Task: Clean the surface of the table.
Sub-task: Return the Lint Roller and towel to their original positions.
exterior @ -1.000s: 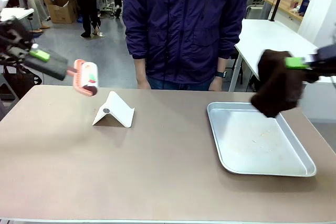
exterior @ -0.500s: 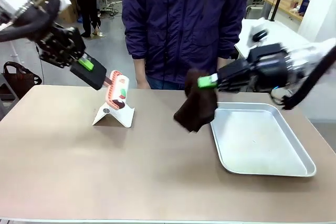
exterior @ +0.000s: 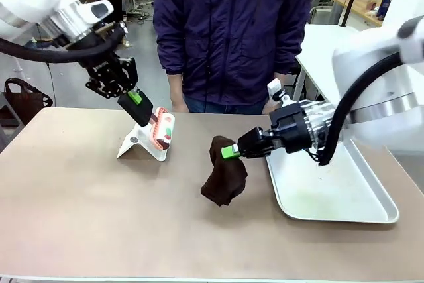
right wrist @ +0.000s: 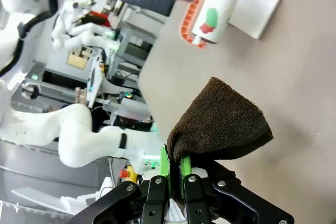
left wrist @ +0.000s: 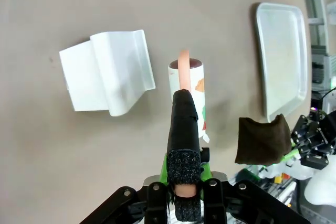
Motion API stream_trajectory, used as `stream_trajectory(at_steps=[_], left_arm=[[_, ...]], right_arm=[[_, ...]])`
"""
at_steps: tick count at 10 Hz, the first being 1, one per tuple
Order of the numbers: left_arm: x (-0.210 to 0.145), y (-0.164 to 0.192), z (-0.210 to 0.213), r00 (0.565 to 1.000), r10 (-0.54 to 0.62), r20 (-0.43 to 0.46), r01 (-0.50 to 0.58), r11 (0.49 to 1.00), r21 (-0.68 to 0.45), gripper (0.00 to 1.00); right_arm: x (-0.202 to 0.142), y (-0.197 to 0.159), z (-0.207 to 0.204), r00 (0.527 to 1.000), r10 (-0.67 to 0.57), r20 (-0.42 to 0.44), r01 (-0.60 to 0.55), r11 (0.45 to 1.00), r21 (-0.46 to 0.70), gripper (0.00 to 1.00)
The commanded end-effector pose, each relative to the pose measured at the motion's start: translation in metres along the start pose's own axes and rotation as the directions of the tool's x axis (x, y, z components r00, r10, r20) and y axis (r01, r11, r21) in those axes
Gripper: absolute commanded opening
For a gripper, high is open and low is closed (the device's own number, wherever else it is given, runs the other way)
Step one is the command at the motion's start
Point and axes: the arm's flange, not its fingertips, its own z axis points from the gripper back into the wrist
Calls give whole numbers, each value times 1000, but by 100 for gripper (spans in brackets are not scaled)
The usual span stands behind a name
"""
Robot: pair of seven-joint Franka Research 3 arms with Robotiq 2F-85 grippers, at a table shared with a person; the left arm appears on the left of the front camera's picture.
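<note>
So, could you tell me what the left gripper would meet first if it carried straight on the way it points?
Probably the table: the left gripper looks down past its lint roller onto bare tabletop beside the white stand.

robotics lab, white worktables (exterior: 334,44), cardboard box (exterior: 78,12), grey floor, other people standing behind

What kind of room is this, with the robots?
Probably a robot lab or workshop: two robot arms work at a brown table, more white robot arms stand nearby, and cardboard boxes sit on the floor.
</note>
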Motion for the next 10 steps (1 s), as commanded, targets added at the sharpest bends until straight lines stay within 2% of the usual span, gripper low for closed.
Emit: stream_trajectory(at_steps=[1,2,3,4,5,9,10], left_arm=[[25,-6,-5,997,24,-72,-21,999,50,22],[34,-5,-11,994,29,-104,-24,998,56,22],[42,-7,-13,996,35,-87,-30,998,52,22],[22,5,-20,998,11,-65,-9,999,33,22],[22,5,-20,998,11,-65,-9,999,33,22],[30,4,-21,997,16,-79,-13,999,36,22],[25,8,-24,998,21,-51,-19,999,43,22]], right_arm=[[24,-33,-14,998,-56,-10,56,998,12,8],[28,-49,-17,996,-86,3,86,996,15,8],[30,-57,-14,993,-113,46,112,993,24,8],[32,-54,-1,983,-151,108,144,988,62,8],[17,-59,-11,993,-119,4,119,993,6,8],[19,-65,-10,990,-137,13,137,990,17,8],[23,-64,-3,987,-137,80,141,988,-56,8]])
